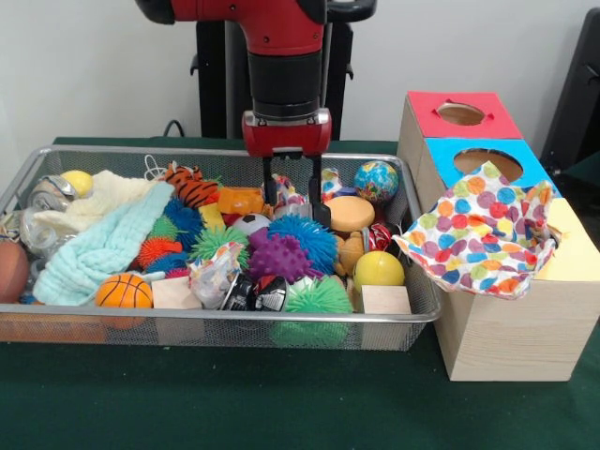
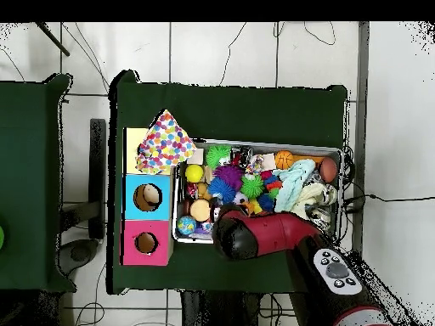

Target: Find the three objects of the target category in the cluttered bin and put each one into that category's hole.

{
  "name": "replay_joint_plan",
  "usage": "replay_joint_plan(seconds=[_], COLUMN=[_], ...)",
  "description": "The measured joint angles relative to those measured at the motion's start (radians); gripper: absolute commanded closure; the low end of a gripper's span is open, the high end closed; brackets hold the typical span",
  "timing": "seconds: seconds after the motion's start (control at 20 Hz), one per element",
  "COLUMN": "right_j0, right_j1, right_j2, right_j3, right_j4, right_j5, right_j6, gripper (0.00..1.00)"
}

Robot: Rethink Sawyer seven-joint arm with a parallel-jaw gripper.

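The wire-mesh bin (image 1: 234,319) is full of toys. One dotted white cloth (image 1: 483,230) is draped over the yellow-topped box (image 1: 574,251) and hangs down its front. It hides that box's hole. It also shows in the overhead view (image 2: 164,143). A second bit of dotted cloth (image 1: 287,197) lies at the back of the bin. My gripper (image 1: 295,202) is down in the bin, open, with one finger on each side of that bit. A crumpled white piece with coloured marks (image 1: 214,270) lies near the front; I cannot tell what it is. In the overhead view the arm hides the gripper.
The blue-topped box (image 1: 487,159) and the red-topped box (image 1: 459,112) stand behind the yellow one, their holes uncovered. In the bin are a mint-green towel (image 1: 103,248), a cream knitted cloth (image 1: 103,197), spiky balls (image 1: 281,255), a globe ball (image 1: 376,180) and a small basketball (image 1: 124,291).
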Motion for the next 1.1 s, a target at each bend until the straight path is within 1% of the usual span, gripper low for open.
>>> replay_joint_plan(seconds=[0.5,0.8,1.1], right_j0=[-0.084,-0.095,-0.082], right_j1=[-0.02,-0.034,-0.037], right_j2=[-0.016,-0.042,-0.078], right_j3=[0.023,0.057,0.106], right_j4=[-0.037,-0.05,-0.062], right_j5=[-0.001,-0.001,-0.009], right_j6=[0.0,0.0,0.0], gripper=[0.0,0.0,0.0])
